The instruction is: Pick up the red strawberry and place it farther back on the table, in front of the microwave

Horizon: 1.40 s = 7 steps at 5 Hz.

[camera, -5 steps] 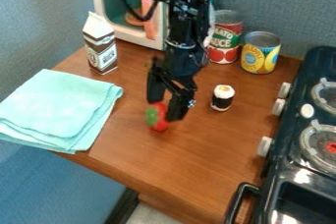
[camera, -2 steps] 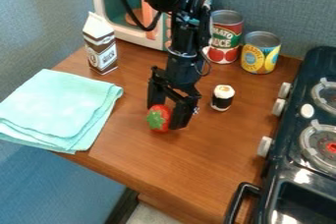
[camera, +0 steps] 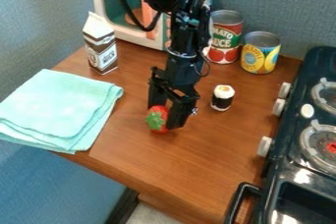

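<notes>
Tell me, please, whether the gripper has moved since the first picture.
Yes, slightly: the gripper is lower in the view, a little farther from the yellow can.

A toy kitchen, with a small stove [camera: 279, 176], toy microwave [camera: 134, 35], food cans [camera: 225, 39] and milk carton [camera: 99, 46].
</notes>
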Tool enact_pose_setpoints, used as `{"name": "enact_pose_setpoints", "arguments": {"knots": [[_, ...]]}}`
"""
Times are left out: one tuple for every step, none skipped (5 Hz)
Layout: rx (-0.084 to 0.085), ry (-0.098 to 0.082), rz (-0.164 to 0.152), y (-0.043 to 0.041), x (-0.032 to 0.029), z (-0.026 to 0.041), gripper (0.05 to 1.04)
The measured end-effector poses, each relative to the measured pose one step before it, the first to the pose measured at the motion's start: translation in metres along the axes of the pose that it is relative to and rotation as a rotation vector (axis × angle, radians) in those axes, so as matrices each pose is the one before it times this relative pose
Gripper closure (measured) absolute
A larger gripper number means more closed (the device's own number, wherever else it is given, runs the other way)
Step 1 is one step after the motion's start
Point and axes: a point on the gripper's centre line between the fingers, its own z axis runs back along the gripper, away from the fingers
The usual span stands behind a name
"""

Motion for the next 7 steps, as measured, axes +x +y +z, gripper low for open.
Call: {"name": "enact_pose_setpoints", "arguments": {"knots": [[-0.0183,-0.0084,0.0027,0.00320,-0.00128,0.00074,0.293],[0.0059,-0.0397,0.0113,0.00509,0.00514,0.01539,0.293],[0.0166,-0.0830,0.0092,0.00963,0.01273,0.03142,0.293],[0.0191,-0.0686,0.0383,0.02085,0.00993,0.02322,0.293],[0.0151,-0.0025,0.0192,0.01086,0.01299,-0.00963,0.293],[0.0213,-0.0217,0.0243,0.00770,0.00648,-0.00691,0.293],[0.0146,-0.0172,0.0301,0.00820,0.00311,-0.01020,0.293]]}}
